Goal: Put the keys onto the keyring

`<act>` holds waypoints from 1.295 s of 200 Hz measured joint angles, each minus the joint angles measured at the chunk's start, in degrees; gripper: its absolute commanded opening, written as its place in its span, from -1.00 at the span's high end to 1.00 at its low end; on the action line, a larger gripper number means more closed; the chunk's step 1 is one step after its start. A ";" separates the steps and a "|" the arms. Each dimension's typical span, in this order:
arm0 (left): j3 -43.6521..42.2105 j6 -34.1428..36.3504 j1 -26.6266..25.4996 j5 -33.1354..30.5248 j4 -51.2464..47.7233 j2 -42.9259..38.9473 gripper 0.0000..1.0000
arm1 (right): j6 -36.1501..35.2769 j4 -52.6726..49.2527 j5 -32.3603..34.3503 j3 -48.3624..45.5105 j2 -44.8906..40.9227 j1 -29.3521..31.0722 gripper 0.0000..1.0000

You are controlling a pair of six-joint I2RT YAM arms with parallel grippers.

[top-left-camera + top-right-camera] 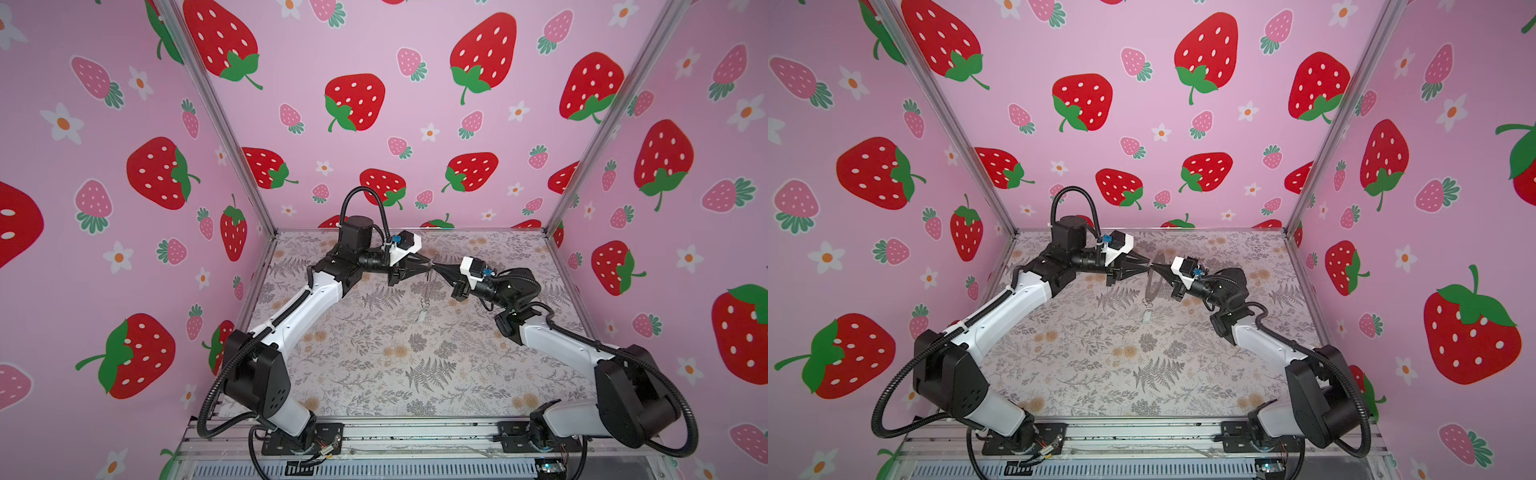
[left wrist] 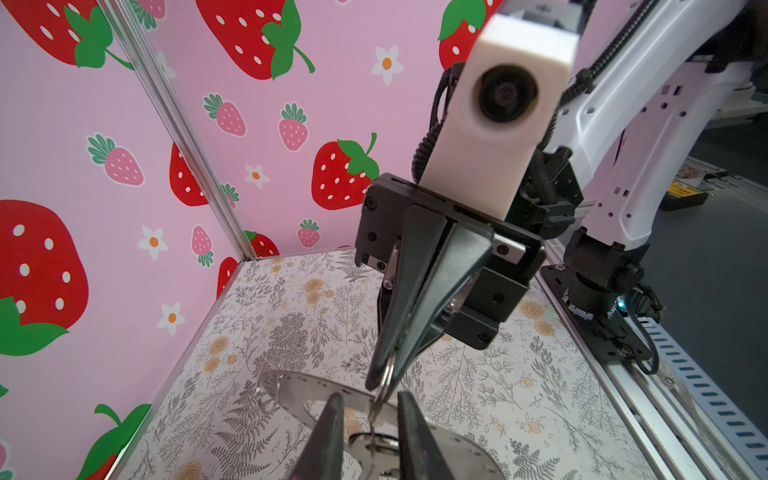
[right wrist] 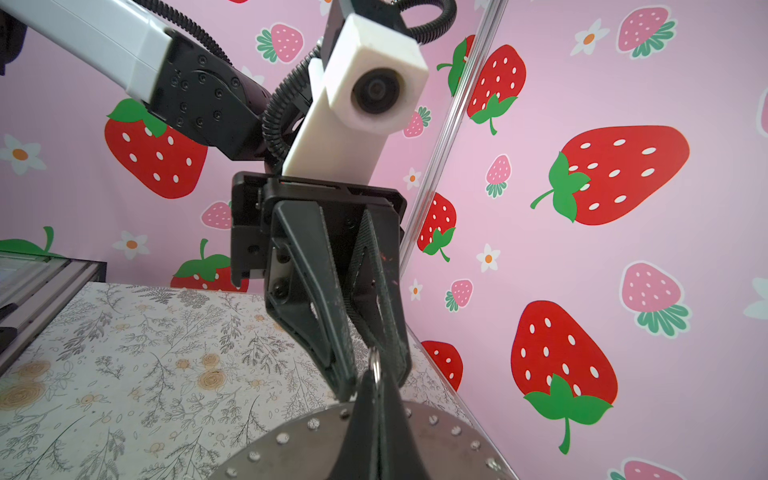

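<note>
Arms reach in from the near rail over the flowered table and meet toward its far side. Nearest of the small things is a white tag, which hangs on a short string of links below the keyring. Whether it touches the table I cannot tell. Above it the keyring is up in the air, roughly on edge. Its rim is clamped in the right gripper, whose jaws are closed tight on the metal. Facing it tip to tip, the left gripper has its jaws a narrow gap apart. A wire loop at the rim stands between them, and neither finger clearly presses on it. Behind them are the strawberry walls.
</note>
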 measured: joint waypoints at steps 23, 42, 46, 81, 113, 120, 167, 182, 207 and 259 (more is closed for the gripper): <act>0.02 1.11 -0.11 -0.13 -1.68 0.02 0.57 | -0.02 -0.02 0.02 0.00 0.00 0.00 1.00; 0.09 1.81 -0.15 -0.17 -2.84 0.04 0.63 | -0.02 -0.02 -0.17 0.00 0.00 0.00 1.00; 0.09 1.97 -0.15 -0.17 -2.95 0.04 0.66 | -0.02 -0.02 -0.24 0.00 0.00 0.00 1.00; 0.42 2.91 -0.22 -0.63 -3.28 0.07 0.84 | -0.04 -0.13 -1.36 0.09 0.00 0.00 1.00; 0.74 3.54 -0.42 -1.11 -4.00 0.07 1.00 | -0.24 -0.44 -1.95 0.11 0.00 -0.04 1.00; 0.83 3.65 -0.48 -1.29 -4.20 0.07 1.00 | -0.28 -0.46 -1.97 0.11 0.00 -0.07 1.00; 3.26 5.81 -1.27 -5.79 -9.73 0.35 1.00 | -3.15 -3.98 0.55 0.26 -0.68 -0.11 0.52; 6.01 7.43 -2.19 -9.81 -14.21 1.14 1.00 | -6.84 -8.90 4.04 0.98 -2.21 -0.11 0.49; 11.87 9.60 -4.26 -17.99 -21.84 2.62 1.00 | -14.14 -17.92 9.42 2.93 -4.90 0.13 0.49; 21.73 10.36 -7.23 -29.68 -34.03 5.70 1.00 | -26.25 -28.79 17.92 6.36 -6.47 3.52 0.53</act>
